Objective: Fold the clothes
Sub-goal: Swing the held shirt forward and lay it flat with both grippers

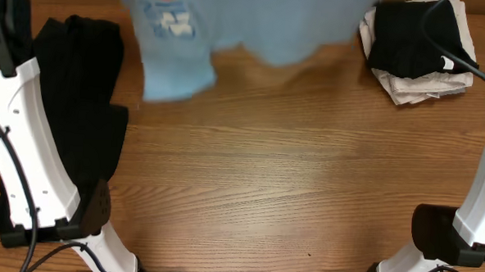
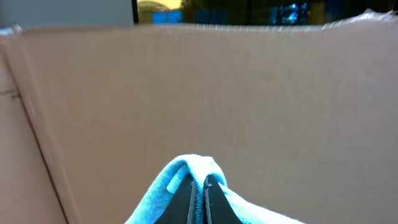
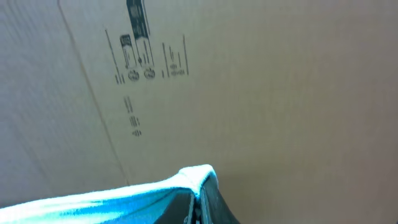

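The clothes are a light blue T-shirt (image 1: pixel 231 25) with a white and orange print, hanging blurred over the far edge of the table in the overhead view. One sleeve droops down to the left. My left gripper (image 2: pixel 199 185) is shut on a bunched fold of the blue fabric (image 2: pixel 186 167), lifted in front of a cardboard wall. My right gripper (image 3: pixel 198 194) is shut on another edge of the shirt (image 3: pixel 112 196), which stretches away to the left. Neither gripper's fingers show in the overhead view.
A black garment (image 1: pixel 80 88) lies along the left side under the left arm (image 1: pixel 29 143). A stack of folded black and white clothes (image 1: pixel 418 49) sits at the far right. The right arm's base (image 1: pixel 460 227) is at the lower right. Cardboard walls (image 2: pixel 249 93) fill both wrist views.
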### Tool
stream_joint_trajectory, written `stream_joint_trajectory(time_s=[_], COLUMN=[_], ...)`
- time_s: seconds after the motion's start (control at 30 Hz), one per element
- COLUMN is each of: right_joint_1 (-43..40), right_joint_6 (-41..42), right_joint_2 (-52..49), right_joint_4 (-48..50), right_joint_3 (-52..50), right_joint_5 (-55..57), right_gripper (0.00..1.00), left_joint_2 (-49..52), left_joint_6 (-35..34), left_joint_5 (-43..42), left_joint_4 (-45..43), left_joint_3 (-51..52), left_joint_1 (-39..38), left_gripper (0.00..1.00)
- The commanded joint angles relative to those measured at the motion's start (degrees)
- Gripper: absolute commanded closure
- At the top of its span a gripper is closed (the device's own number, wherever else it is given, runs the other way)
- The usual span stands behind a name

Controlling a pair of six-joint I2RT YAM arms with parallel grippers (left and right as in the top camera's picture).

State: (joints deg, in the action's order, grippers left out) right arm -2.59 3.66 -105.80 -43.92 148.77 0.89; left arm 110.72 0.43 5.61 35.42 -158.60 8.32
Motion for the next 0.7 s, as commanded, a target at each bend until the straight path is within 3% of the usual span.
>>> stream_joint_trajectory(time_s=[0.0, 0.37, 0.67], right_joint_1=[-0.66, -0.66, -0.66], right_joint_6=[-0.22, 1.05, 2.16], right_joint_2=[1.38, -8.07, -8.17], right_joint_4=[-1.55, -17.22, -34.47], right_joint_3=[0.81, 0.33, 0.35], right_joint_5=[1.95, 0.39, -2.54], right_gripper=[0.96, 0.96, 0.96], left_joint_2=[-3.65, 7.58, 10.99], left_joint_6=[2.71, 3.15, -4.33], left_joint_5=[0.76, 0.00, -8.61], left_joint_4=[2.45, 24.57, 43.54], left_joint_3=[-1.77, -0.87, -0.94], left_joint_1=[0.22, 0.24, 0.35], left_gripper=[0.96, 0.96, 0.96])
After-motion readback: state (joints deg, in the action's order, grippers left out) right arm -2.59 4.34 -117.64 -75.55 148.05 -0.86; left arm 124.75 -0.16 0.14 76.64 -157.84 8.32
